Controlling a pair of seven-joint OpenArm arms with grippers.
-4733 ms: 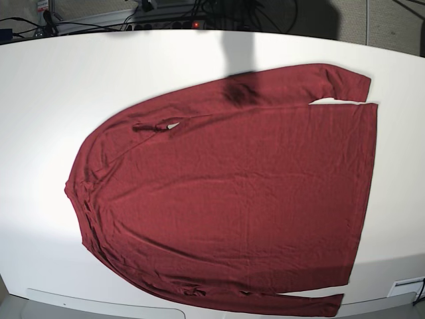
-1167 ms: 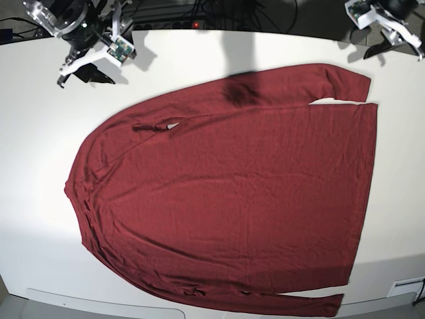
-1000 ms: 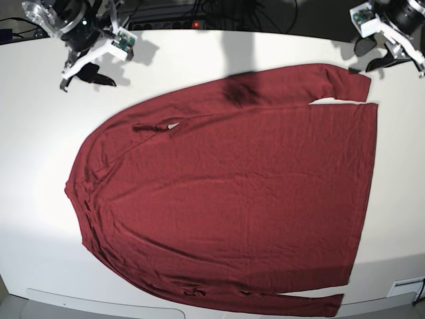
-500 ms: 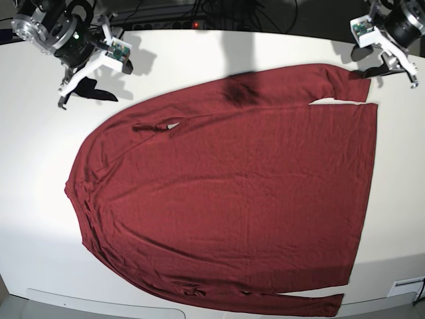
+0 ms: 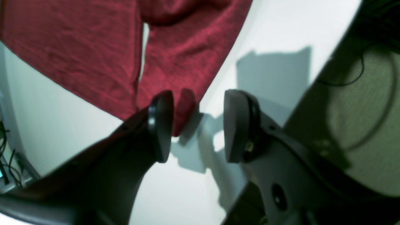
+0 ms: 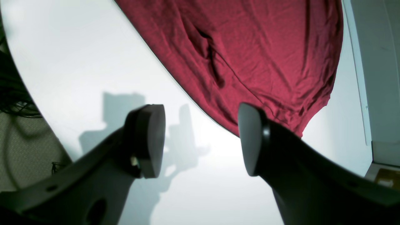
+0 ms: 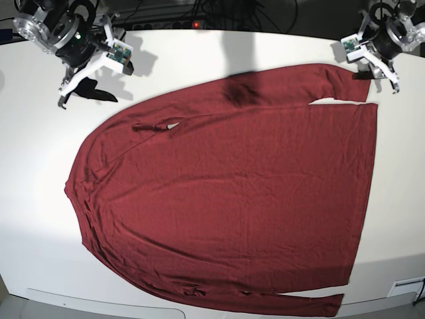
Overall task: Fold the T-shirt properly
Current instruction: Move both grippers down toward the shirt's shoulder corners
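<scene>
Base view: T-shirt [image 7: 226,199], maroon, long-sleeved, spread flat across white table [image 7: 199,53]; collar toward the view's left, hem toward its right, one sleeve along the far edge with its cuff at upper right, the other along the near edge. Right gripper [image 7: 83,76] hangs over bare table at upper left, apart from the cloth. Left gripper [image 7: 375,70] sits at upper right, just beside the far cuff. Cables and a power strip [image 7: 166,25] run behind the table's far edge.

Left wrist view: left gripper [image 5: 197,125], jaws well apart, nothing held. Cuff end [image 5: 184,109] lies between the pads, nearer one finger; table surface shows beneath.

Right wrist view: right gripper [image 6: 200,140], jaws wide, empty. Shoulder and collar region of the T-shirt [image 6: 250,62] lies beyond the pads, creased; a grey ledge [image 6: 375,62] bounds the table on the view's right.

Risk, as a judgement: the cuff sits off-centre, so closing could catch only its edge and let the thin knit slip free. The table looks smooth, so a dragged sleeve could pull the body out of square.
</scene>
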